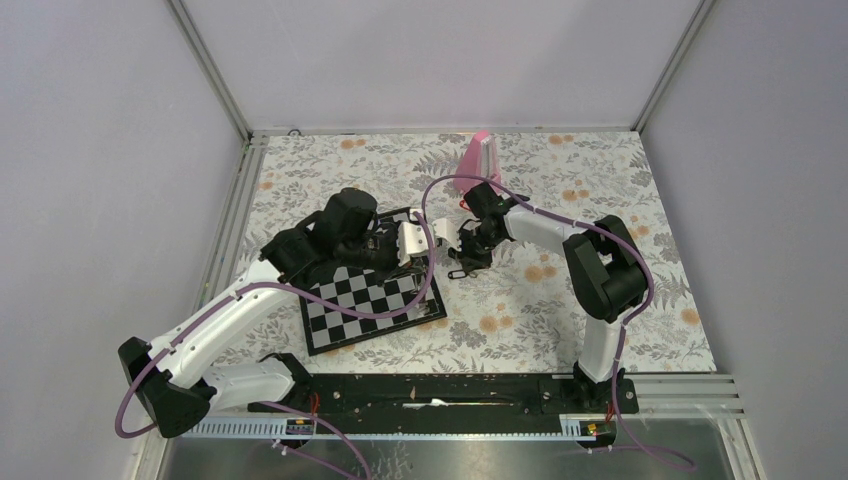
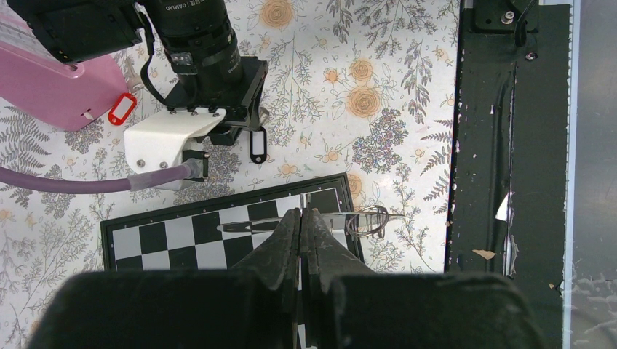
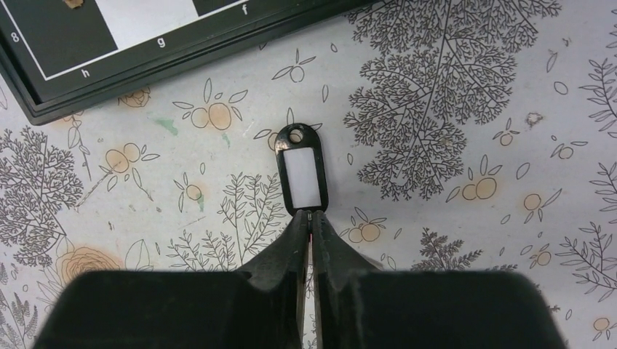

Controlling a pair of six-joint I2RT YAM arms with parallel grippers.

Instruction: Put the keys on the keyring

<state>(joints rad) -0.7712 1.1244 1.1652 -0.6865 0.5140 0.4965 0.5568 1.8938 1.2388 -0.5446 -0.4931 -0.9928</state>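
Both pincers are closed on something. From the right pincer [image 3: 311, 218], nipped onto its near end, the flat black plastic key tag with a white label [image 3: 302, 171] lies on the floral worktop [image 3: 451, 240], with its long axis toward 12 o'clock and its eyelet at the far tip. It looks light, stiff and slick, and likely to swivel in an end pinch; a hold across the label seems safer. The left pincer [image 2: 302, 218] pinches the thin pale keyring [image 2: 367, 220] edge-on over the black-and-white chessboard [image 2: 182, 247]. A red plastic key tag [image 2: 122, 109] lies at 10 o'clock, just beside the pink metronome [image 2: 51, 80].
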